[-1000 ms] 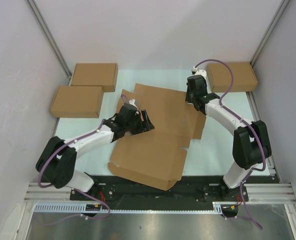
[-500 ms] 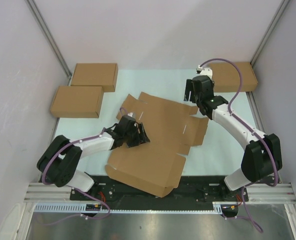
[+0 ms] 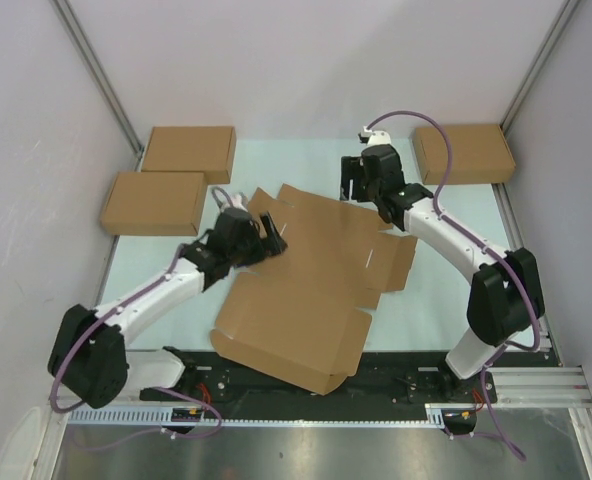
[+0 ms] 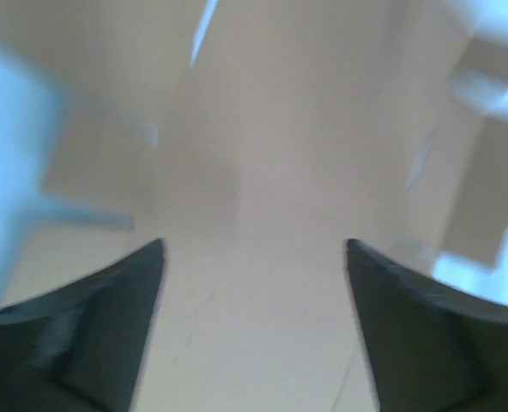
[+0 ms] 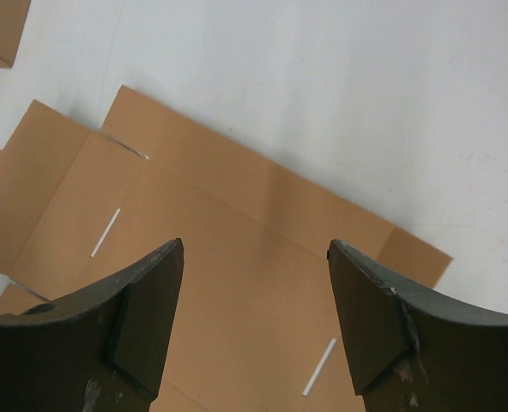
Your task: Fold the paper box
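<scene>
Pale tabletop (image 3: pixel 446 300): paper box (image 3: pixel 306 300) lies flat and unfolded at centre. We see left gripper (image 3: pixel 268 232) and right gripper (image 3: pixel 352 180) spread, empty, above its far edge. We'd pinch close to creases and fold evenly.

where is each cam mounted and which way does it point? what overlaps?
Top external: fixed above and behind the arm bases, looking down across the table; left arm and right arm show, left end effector and right end effector open, by the paper box.
Left wrist: on that wrist, looking down close at blurred cardboard; its two fingers show.
Right wrist: on that wrist, looking down at a box edge and table; its two fingers show.
Shared: all three see the paper box.
</scene>
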